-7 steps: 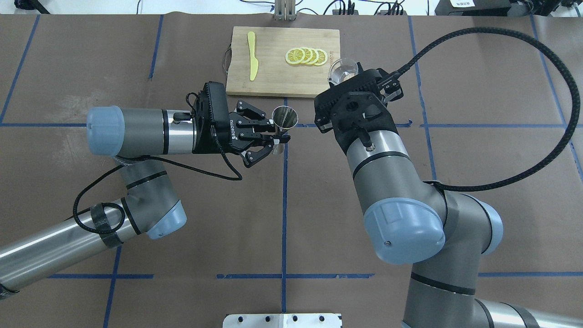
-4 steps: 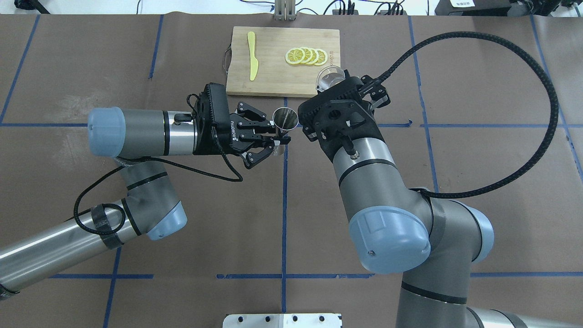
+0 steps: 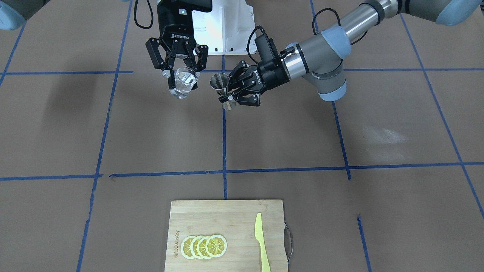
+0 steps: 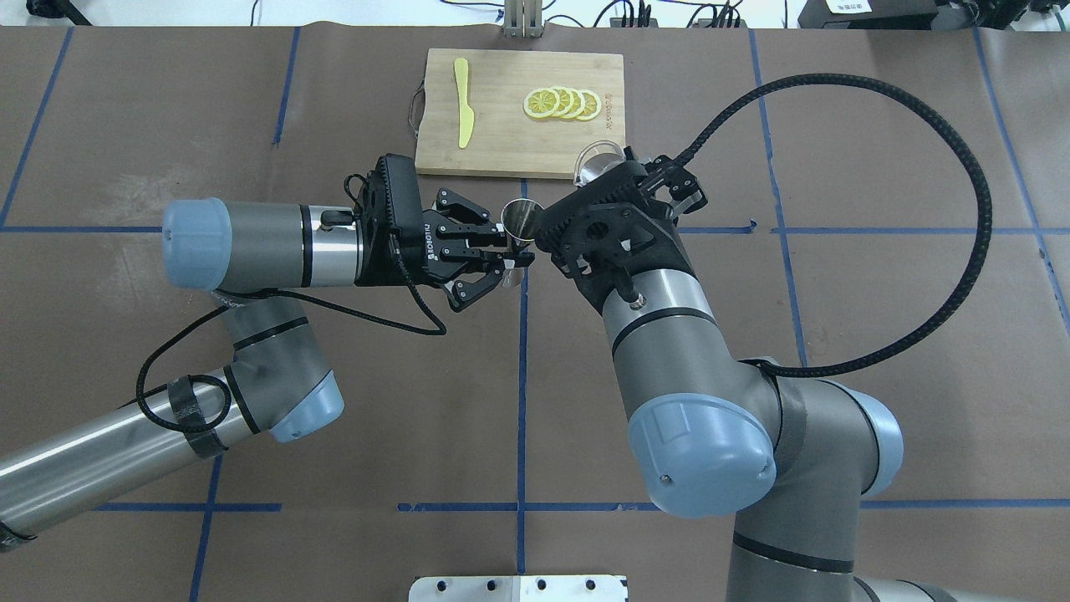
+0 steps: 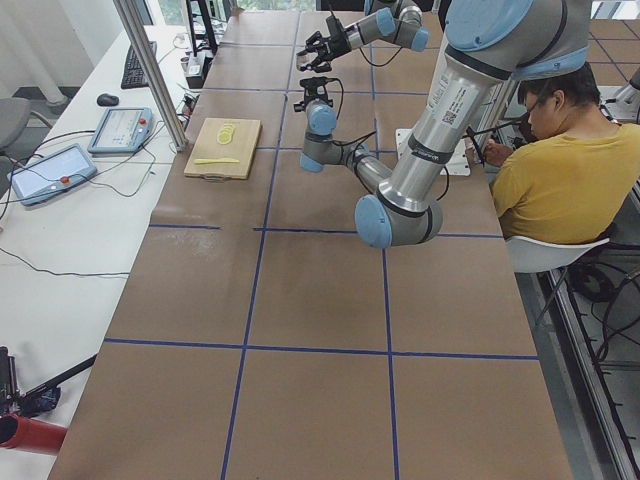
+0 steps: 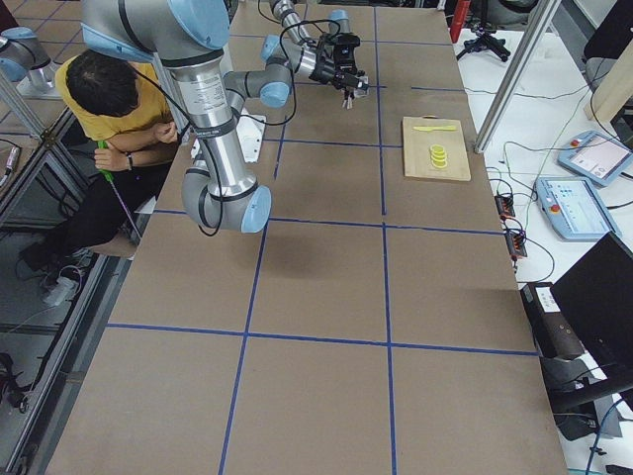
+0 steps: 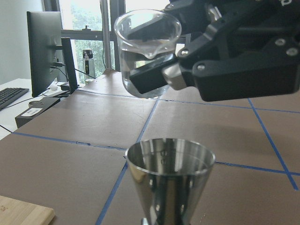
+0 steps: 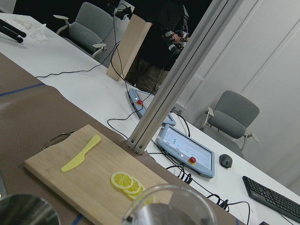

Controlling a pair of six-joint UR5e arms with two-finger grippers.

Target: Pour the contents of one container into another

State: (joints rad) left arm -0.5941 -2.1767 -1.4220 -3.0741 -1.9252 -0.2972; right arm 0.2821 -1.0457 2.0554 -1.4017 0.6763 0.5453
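Glass cup (image 3: 182, 84) is held aloft in the right gripper (image 3: 182, 77), whose fingers are closed across its side wall; clear liquid appears to be carried in it, and it is kept about upright. It is judged stiff, smooth and breakable, with weight set low by the thick base, so a firm hold on the wall is wanted, and a slip is to be feared once it is tipped. The jigger (image 3: 220, 84) is clamped at its narrow waist by the left gripper (image 3: 228, 99), mouth upward, clear of the table (image 3: 302, 132); being light, hard and slick steel, it is best taken at that waist, where the two cones stop it from sliding either way; its mouth is small, so a slow stream is called for. The glass cup is seen just beside the jigger, apart from it, and in the left wrist view higher than its mouth. Against the second before, it has been carried from over the corner of the cutting board (image 4: 518, 142) toward the jigger, and the right wrist is now brought close against the jigger in the overhead view; the jigger and the left gripper are found unmoved.
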